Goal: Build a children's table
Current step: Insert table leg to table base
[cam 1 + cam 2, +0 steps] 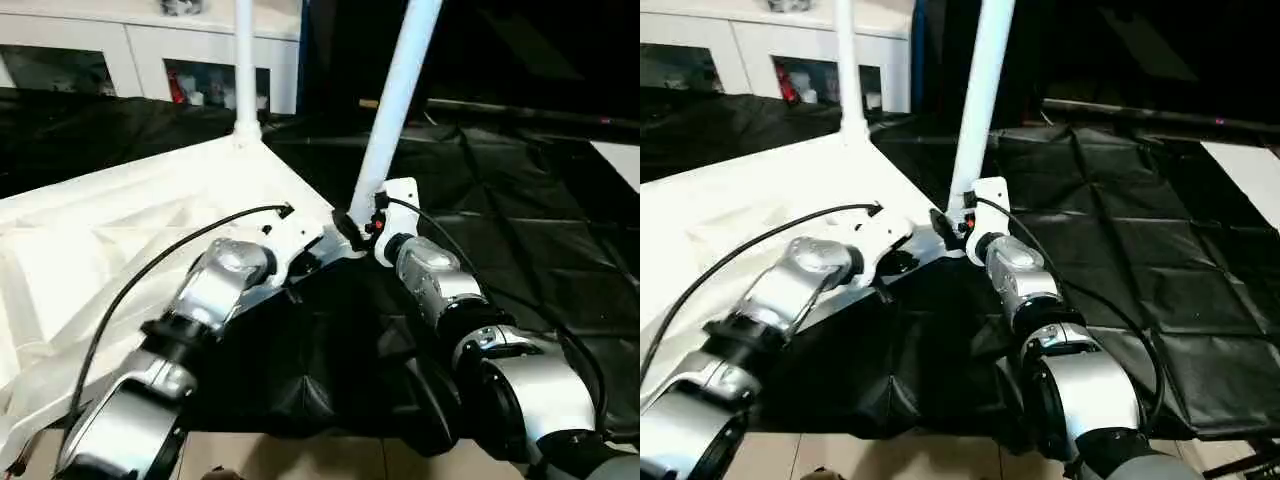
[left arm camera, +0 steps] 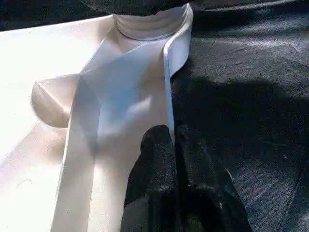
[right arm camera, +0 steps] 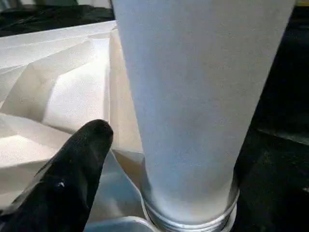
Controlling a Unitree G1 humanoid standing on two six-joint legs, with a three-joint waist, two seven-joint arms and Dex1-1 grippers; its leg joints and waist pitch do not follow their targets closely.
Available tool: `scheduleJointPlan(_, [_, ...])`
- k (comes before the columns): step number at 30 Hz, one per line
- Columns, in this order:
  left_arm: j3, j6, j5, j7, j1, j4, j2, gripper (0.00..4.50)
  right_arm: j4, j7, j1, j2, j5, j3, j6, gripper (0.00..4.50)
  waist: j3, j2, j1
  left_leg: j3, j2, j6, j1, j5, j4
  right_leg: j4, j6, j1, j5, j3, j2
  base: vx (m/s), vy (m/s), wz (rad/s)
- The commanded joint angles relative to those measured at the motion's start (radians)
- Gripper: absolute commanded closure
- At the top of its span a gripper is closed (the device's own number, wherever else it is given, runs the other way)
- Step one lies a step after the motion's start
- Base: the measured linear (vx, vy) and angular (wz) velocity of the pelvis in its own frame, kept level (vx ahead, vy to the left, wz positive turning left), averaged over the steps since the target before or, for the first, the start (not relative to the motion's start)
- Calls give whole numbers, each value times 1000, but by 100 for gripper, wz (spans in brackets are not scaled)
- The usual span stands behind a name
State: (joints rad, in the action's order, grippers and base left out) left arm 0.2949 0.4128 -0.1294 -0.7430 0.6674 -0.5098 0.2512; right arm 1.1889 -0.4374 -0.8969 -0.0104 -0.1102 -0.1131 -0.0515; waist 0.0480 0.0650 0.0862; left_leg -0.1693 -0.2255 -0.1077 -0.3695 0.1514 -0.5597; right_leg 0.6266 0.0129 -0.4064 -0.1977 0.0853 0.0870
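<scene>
The children's table top [image 1: 110, 240] lies upside down on a black sheet, its ribbed underside facing up. One white leg [image 1: 245, 60] stands upright in the far corner socket. A second leg [image 1: 395, 100] rises from the near corner socket, leaning slightly right. My right gripper [image 1: 357, 224] sits at the base of this leg, open; in the right wrist view one black finger [image 3: 82, 159] stands clear of the leg [image 3: 193, 106]. My left gripper [image 2: 171, 137] is shut, its two black fingers pinching the table top's thin rim [image 2: 167, 87] close to that socket.
The black sheet [image 1: 520, 240] covers the floor to the right and in front. A white cabinet with glass doors [image 1: 150, 60] stands at the back left. A white panel [image 1: 620, 160] lies at the right edge. Bare light floor [image 1: 300, 455] shows nearest to me.
</scene>
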Motion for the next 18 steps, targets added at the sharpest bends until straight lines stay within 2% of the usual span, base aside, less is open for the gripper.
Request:
scheduleJointPlan(1, [18, -52, 28, -42, 13, 68, -16, 450, 11, -63, 9, 27, 14, 36, 22, 44, -65, -21, 5, -5, -8, 2, 6, 227, 59, -70, 210, 56, -89, -46, 51, 0, 0, 0])
scheduleJointPlan(8, [17, -68, 56, -113, -30, 131, 26, 450, -17, -185, 25, -12, 38, 69, 19, 44, -64, -21, 8, -10, -9, 19, 9, 196, 55, -66, 235, 58, -43, -48, 51, 0, 0, 0])
scheduleJointPlan(16, [17, -80, 81, -190, -60, 176, 77, 450, -55, -322, 62, -60, 59, 108, 17, 44, -62, -21, 10, -10, -10, 22, 9, 206, 55, -67, 232, 58, -74, -49, 52, 0, 0, 0])
scheduleJointPlan(18, [21, -94, 95, -247, -79, 204, 105, 450, -77, -374, 79, -81, 51, 108, 15, 44, -61, -23, 10, -10, -10, 23, 10, 208, 55, -68, 233, 58, -77, -49, 53, 0, 0, 0])
